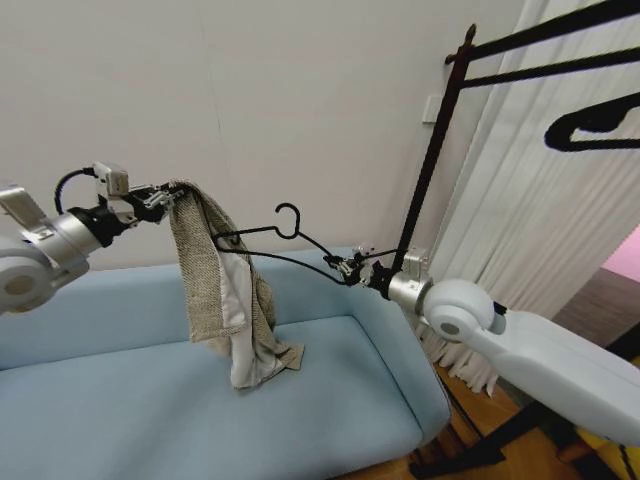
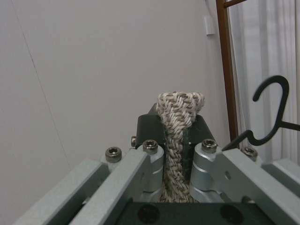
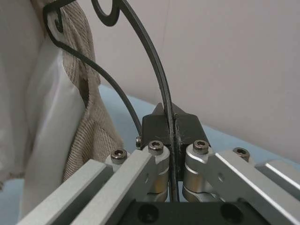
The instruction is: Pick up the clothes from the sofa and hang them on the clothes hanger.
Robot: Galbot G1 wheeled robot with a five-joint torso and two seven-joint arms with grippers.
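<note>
A beige knitted garment (image 1: 215,285) with a white lining hangs in the air above the light blue sofa (image 1: 150,400). My left gripper (image 1: 165,200) is shut on its top edge; the left wrist view shows the knit (image 2: 180,110) pinched between the fingers. My right gripper (image 1: 350,267) is shut on one end of a black wire hanger (image 1: 285,235). The hanger's far end reaches into the garment (image 3: 89,93), and its hook (image 2: 272,108) points upward. In the right wrist view the wire (image 3: 166,93) runs between the closed fingers.
A dark clothes rack (image 1: 440,130) with crossbars stands at the right, beside a white curtain (image 1: 540,220). Another black hanger (image 1: 595,122) hangs on the rack at upper right. A plain wall is behind the sofa. Wooden floor shows at the lower right.
</note>
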